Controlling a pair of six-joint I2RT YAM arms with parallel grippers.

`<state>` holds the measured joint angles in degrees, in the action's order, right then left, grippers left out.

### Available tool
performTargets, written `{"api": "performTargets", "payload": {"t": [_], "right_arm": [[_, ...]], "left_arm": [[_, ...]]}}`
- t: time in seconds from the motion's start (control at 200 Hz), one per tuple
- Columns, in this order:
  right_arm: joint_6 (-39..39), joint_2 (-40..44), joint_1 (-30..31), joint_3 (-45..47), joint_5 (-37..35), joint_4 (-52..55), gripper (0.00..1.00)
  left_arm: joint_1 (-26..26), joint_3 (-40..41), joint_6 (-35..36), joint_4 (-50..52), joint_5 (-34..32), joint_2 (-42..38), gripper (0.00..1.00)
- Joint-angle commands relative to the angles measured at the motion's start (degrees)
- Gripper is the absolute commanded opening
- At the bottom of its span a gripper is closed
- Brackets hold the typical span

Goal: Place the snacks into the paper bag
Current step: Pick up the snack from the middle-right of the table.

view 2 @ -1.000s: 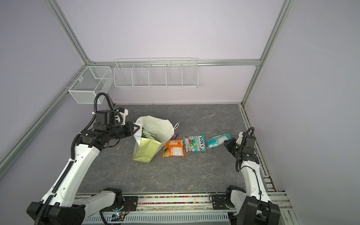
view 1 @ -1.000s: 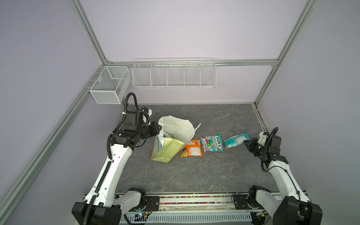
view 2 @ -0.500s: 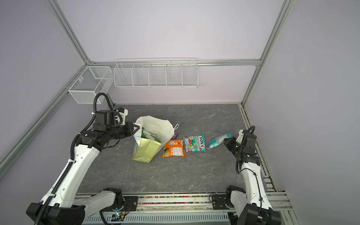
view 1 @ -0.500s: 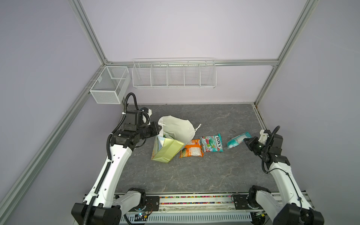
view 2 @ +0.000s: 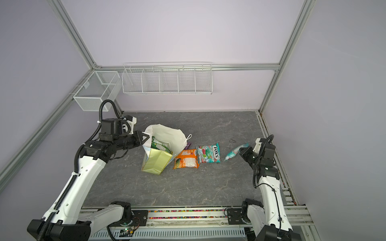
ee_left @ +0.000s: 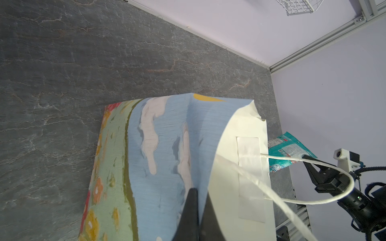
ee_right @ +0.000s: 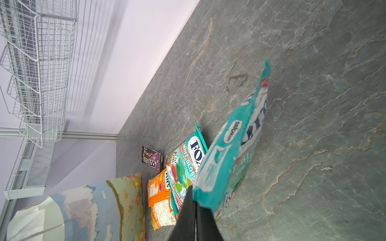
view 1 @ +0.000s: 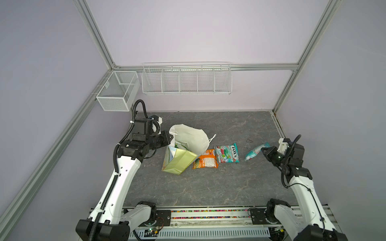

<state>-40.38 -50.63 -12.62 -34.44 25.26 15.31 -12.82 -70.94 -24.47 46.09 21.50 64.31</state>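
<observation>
The paper bag [view 1: 179, 161] leans tilted at mid-table, its white inside facing up, and shows in both top views [view 2: 155, 161]. My left gripper [view 1: 170, 136] is shut on the bag's rim [ee_left: 221, 158]. A green pouch [view 2: 159, 145] lies inside the bag. Just right of the bag an orange pouch [view 1: 205, 162] and a teal-red FOX'S pouch [view 1: 226, 155] lie flat. A brown-purple M&M's pack [ee_right: 152, 157] lies behind them. My right gripper [view 1: 263, 149] is shut on the edge of a teal pouch [view 1: 253, 153], which hangs on edge above the table [ee_right: 236, 141].
Two white wire baskets hang on the walls, a long one [view 1: 187, 80] at the back and a small one [view 1: 118, 91] at the back left. The bag's white cord handle [ee_left: 313, 167] loops out toward the right arm. A rail [view 1: 208, 210] runs along the front edge.
The right gripper has lifted the teal pouch a little higher above the table, and the pouch has turned on edge. The left arm and the bag have not moved.
</observation>
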Motion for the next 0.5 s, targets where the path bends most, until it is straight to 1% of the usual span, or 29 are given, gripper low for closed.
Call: {"api": "performTargets", "payload": {"t": [0.0, 0.495], "right_arm": [[0.95, 1.7, 0.37, -1.93, 0.97, -0.6, 0.07], [1.08, 4.83, 0.97, -4.23, 1.2, 2.08, 0.06]], "left_arm": [[-0.14, -2.55, -0.76, -2.47, 1.53, -2.08, 0.0], [-0.19, -2.24, -1.03, -2.37, 1.69, -3.16, 0.0]]}}
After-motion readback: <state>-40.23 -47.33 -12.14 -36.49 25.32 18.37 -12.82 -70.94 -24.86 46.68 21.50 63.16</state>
